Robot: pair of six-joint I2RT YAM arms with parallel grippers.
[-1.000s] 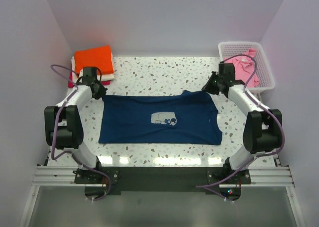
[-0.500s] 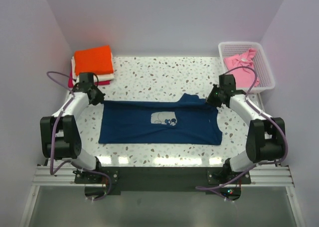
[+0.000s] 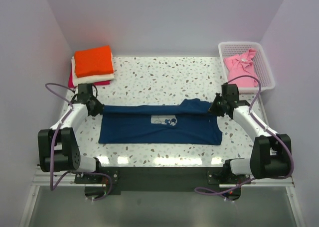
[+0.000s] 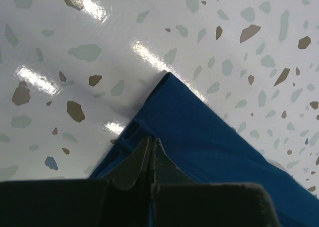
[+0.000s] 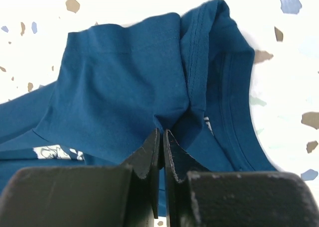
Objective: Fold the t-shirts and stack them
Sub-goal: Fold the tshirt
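Observation:
The navy t-shirt (image 3: 159, 130) lies across the middle of the table, white chest graphic (image 3: 163, 121) up, its far edge lifted and drawn over the body. My left gripper (image 3: 94, 107) is shut on its far left corner; the left wrist view shows the closed gripper (image 4: 152, 139) pinching navy cloth (image 4: 214, 137). My right gripper (image 3: 215, 109) is shut on the far right edge; in the right wrist view the gripper (image 5: 162, 131) grips a bunched fold beside the collar (image 5: 199, 53). A folded orange tee (image 3: 93, 60) tops cream (image 3: 94, 78) and magenta (image 3: 102, 82) ones at the back left.
A white lattice basket (image 3: 269, 70) at the back right corner holds a crumpled pink tee (image 3: 241, 65). Purple cables loop off both arms. Walls close in the table on the left, right and far sides.
Both grippers have moved toward the near edge and lower, pulling the navy shirt's far edge over its body. The visible shirt has become narrower front to back.

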